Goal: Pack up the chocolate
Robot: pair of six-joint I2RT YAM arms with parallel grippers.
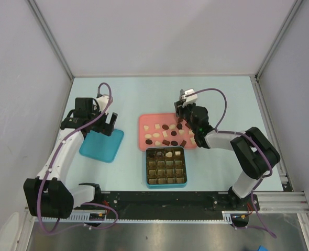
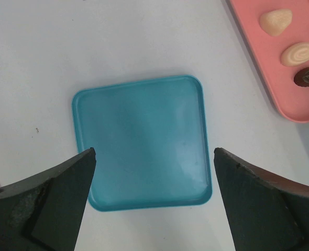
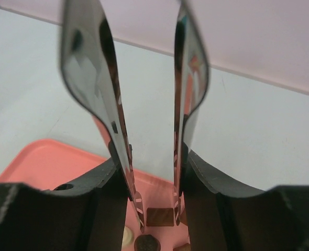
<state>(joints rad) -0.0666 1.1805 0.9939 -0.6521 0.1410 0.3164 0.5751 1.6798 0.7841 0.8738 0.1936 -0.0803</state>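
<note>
Right gripper (image 3: 159,223), fitted with two thin metal blades, dips into the pink tray (image 3: 50,162). Its blades stand a narrow gap apart on either side of a square brown chocolate (image 3: 159,215); whether they pinch it cannot be told. The square has no long axis, and its flat sides face the blades, which suits a side-on pinch.

The other chocolates (image 1: 165,130) lie flat and scattered on the tray, pointing every way. One oval cream piece (image 2: 298,53) has its long axis set across the nearest rim.

The tray sits just behind the teal box (image 1: 185,168), likely to keep each carry short; a cream piece (image 1: 169,154) already occupies its back row.

Across the worktop (image 1: 128,94), the left gripper (image 2: 154,151) hangs spread wide and empty over the teal lid (image 2: 144,136), apparently waiting to close the box.
</note>
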